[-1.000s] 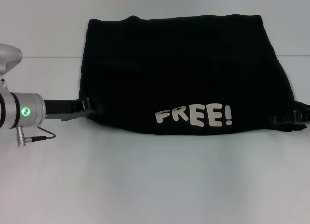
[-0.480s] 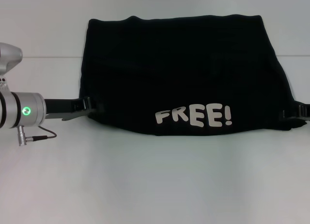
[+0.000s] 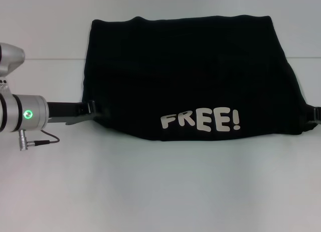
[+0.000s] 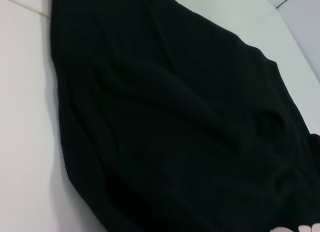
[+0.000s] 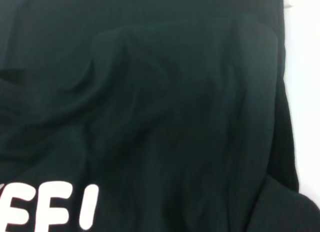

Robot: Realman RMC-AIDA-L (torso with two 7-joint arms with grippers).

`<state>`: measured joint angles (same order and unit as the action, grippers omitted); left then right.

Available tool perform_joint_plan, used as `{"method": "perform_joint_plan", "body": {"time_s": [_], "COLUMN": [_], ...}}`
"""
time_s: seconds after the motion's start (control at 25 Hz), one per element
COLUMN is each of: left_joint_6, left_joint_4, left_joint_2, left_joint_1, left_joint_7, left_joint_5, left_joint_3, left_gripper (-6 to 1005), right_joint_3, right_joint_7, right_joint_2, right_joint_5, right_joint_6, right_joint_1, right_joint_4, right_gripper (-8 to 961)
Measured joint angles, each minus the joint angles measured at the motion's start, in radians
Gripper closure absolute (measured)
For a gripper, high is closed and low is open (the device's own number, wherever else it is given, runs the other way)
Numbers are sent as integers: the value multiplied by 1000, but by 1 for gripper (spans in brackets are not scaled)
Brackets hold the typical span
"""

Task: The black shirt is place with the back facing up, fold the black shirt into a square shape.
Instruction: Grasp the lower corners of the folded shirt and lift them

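Observation:
The black shirt (image 3: 185, 76) lies folded into a wide block on the white table (image 3: 160, 192). Its white "FREE!" lettering (image 3: 200, 121) faces up along the near edge. My left gripper (image 3: 93, 111) reaches in from the left and sits at the shirt's near left corner, against the fabric edge. My right gripper (image 3: 315, 115) shows only as a small dark part at the picture's right edge, beside the shirt's near right corner. The left wrist view is filled with rumpled shirt fabric (image 4: 175, 132). The right wrist view shows the shirt (image 5: 150, 117) and part of the lettering (image 5: 50, 207).
The left arm's silver wrist with a green light (image 3: 26, 113) and a thin cable (image 3: 42, 139) lies over the table at the left. Bare white table stretches in front of the shirt. A seam line (image 3: 50, 60) crosses the table behind.
My right gripper has partly closed at the shirt's near right corner, almost out of the picture. The left gripper has edged slightly toward the shirt.

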<state>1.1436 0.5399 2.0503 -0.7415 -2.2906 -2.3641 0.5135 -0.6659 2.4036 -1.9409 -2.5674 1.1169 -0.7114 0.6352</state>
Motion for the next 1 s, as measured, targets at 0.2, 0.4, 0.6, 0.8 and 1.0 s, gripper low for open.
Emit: {"method": "perform_joint_plan", "body": {"time_s": [0.2,0.4,0.6,0.8,1.0], "left_joint_6": [85,208,401,561,576], "left_joint_4": [6,17,74,141,168], "left_joint_2": [-16,-37,-43,-45,-45], "left_joint_1": [-17,-46,-49,-12,15], "left_joint_7": [-18,-50,-48,-30,-32], "left_joint_5": [-39,-136,-223,-284,-299], "left_joint_3": [33,38,40,54,49], "left_gripper": [996,996,996,995,996], "right_joint_3": [0,-2,1,6,40], "right_joint_7": [8,31,62,64,56], "right_joint_2": [15,36,37,33,27], "right_joint_5": [-4,-11,-64,-118,-122], "right_joint_6": [48,175,336,488,528], "right_joint_1": [4,31,78,131,164], "right_joint_4": [0,38,129,218,259], "right_gripper": [880,904,909,910,910]}}
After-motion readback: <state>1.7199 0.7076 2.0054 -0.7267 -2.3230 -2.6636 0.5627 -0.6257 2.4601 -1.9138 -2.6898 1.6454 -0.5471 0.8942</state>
